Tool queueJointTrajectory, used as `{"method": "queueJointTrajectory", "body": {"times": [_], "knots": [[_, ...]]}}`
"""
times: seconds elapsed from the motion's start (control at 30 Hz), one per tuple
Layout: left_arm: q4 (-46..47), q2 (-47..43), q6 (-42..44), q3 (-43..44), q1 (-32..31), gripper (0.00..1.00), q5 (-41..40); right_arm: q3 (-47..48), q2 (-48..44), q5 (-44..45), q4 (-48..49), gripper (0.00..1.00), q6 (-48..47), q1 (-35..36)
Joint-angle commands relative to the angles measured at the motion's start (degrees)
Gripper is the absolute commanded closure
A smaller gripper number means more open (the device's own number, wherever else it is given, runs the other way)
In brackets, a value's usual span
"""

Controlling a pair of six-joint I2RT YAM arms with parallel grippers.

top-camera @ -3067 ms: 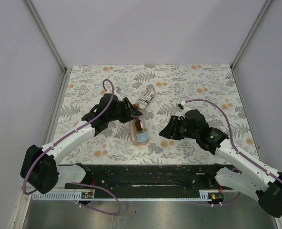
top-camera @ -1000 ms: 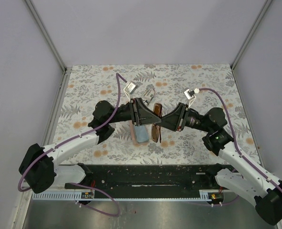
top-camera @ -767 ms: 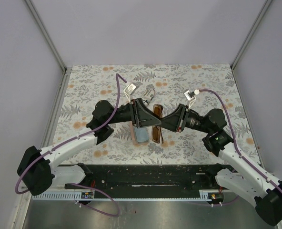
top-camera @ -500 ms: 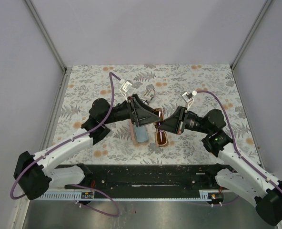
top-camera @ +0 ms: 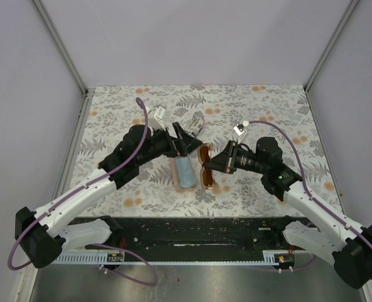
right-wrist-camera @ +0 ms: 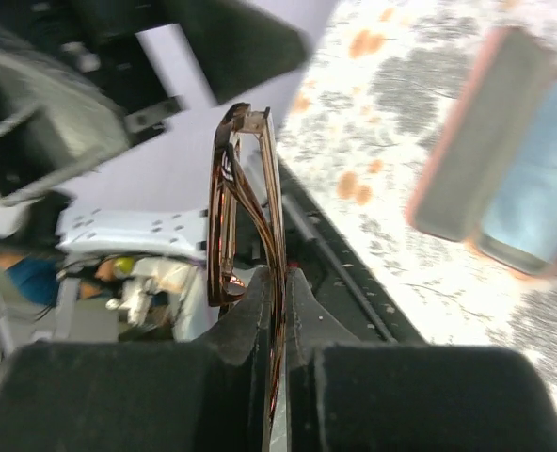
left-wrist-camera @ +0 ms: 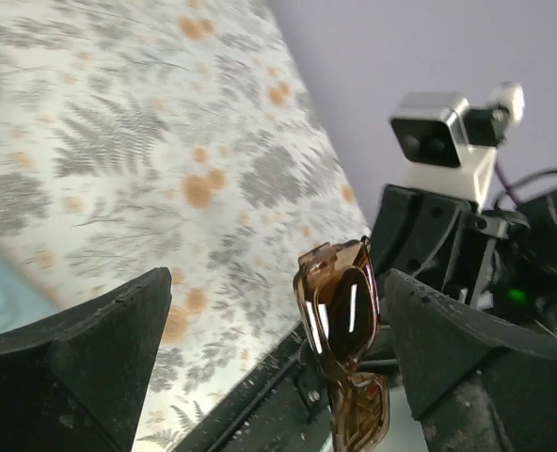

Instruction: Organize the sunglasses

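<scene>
Right beside the open pink case (top-camera: 185,174), the right gripper (top-camera: 215,165) is pinched tight on the brown sunglasses (top-camera: 207,172), probably lifted, hard to say from above. Left gripper (top-camera: 183,141) hangs by the case's far end, fingers spread wide.

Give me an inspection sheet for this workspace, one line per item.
Surface: floral cloth covers the table and lies flat.
Job's things: brown sunglasses are held just right of the case. White pair: nothing seen.
Clutter: the pink case lies open with its blue lining showing. A white pouch with black print lies behind it.
Grippers: the left pincer is open and empty, near the case's far end. The right pincer is shut on the brown sunglasses.
Cables: a purple cable loops above each arm, clear of the items.
Surroundings: pale walls on three sides; nothing else seen.
</scene>
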Motion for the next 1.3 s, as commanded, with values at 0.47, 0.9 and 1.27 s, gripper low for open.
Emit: {"method": "queueJointTrajectory", "body": {"times": [0.47, 0.9, 1.27], "knots": [[-24.6, -4.6, 1.1, -1.3, 8.2, 0.01, -18.3, 28.5, 33.9, 58.6, -52.0, 1.0, -29.3, 1.0], [-24.8, -2.7, 4.8, -2.0, 10.6, 0.01, -16.7, 47.7, 61.3, 87.7, -71.5, 0.66, -27.0, 9.3], [-24.0, -1.1, 7.2, -2.3, 13.2, 0.01, -12.3, 44.0, 51.6, 64.1, -62.3, 0.46, -30.2, 7.9]]}}
